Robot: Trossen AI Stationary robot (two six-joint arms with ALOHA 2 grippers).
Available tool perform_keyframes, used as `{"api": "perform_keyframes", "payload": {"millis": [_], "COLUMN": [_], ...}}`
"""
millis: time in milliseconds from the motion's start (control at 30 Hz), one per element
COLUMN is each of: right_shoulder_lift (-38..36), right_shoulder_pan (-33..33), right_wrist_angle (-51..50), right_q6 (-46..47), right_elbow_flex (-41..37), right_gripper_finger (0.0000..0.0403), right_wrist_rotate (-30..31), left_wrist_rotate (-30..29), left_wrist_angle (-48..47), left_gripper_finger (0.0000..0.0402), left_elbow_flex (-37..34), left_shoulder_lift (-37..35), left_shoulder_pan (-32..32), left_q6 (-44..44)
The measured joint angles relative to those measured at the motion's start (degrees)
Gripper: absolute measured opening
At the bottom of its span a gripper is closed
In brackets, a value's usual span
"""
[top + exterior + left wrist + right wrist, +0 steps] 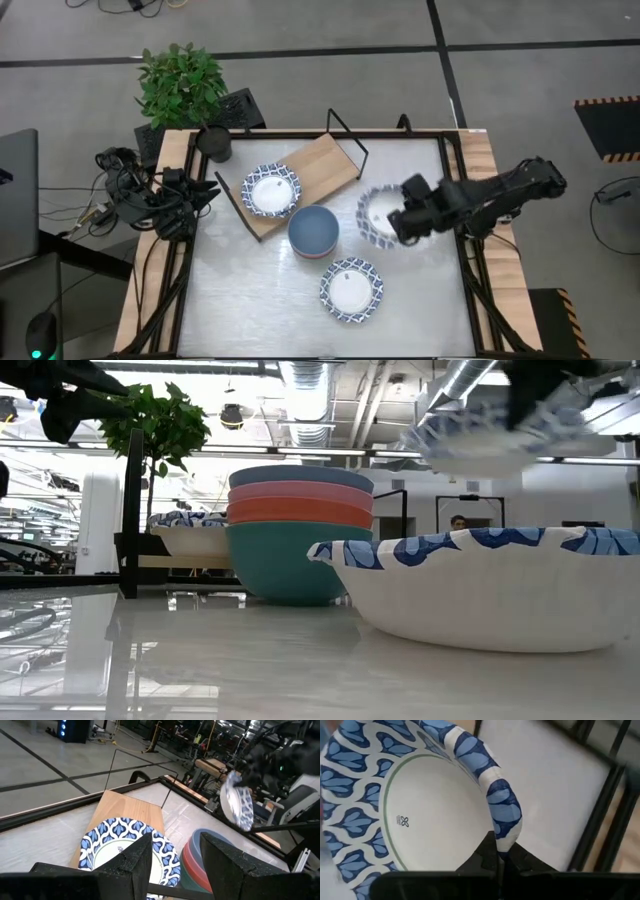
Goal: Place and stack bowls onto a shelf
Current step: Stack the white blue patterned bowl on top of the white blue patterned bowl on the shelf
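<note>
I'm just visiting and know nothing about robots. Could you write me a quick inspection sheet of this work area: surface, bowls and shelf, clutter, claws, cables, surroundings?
Surface: pale glossy tabletop, wood-edged.
Job's things: light-wood shelf board on black wire legs carries one blue-patterned white bowl. A stack of plain bowls, blue on top, stands on the table beside the shelf. Another patterned bowl sits nearer the front edge. A third patterned bowl is held above the table.
Clutter: dark round plant pot at a back corner.
Claws: right claw pinches the lifted bowl's rim; left claw open, waiting at the left edge.
Cables: black bundle left of the table.
Surroundings: green potted plant behind; grey floor.
</note>
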Motion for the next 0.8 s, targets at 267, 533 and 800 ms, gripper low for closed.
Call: {"api": "perform_keyframes", "payload": {"millis": [267,533,800], "right_shoulder_lift": [0.14,4.22,16.28], "right_shoulder_pan": [-13.06,-26.44,-33.17], "right_wrist_angle": [28.75,62.89,78.38], "right_q6": [-30.89,-47.92,-45.62], "right_elbow_flex": [4.84,4.88,4.84], "right_gripper_finger": [0.0020,0.0020,0.0020], "right_wrist_rotate": [6.65,-8.80,-20.57], "left_wrist_rotate": [0.00,0.00,0.17], "left_wrist_angle": [-0.02,-0.07,-0.88], "left_gripper_finger": [0.0151,0.0151,0.0151], "left_elbow_flex": [0.00,0.00,0.00], "left_shoulder_lift": [-0.02,0.00,0.00], "left_shoulder_pan": [0.00,0.00,-0.01], "left_q6": [0.02,0.02,0.02]}}
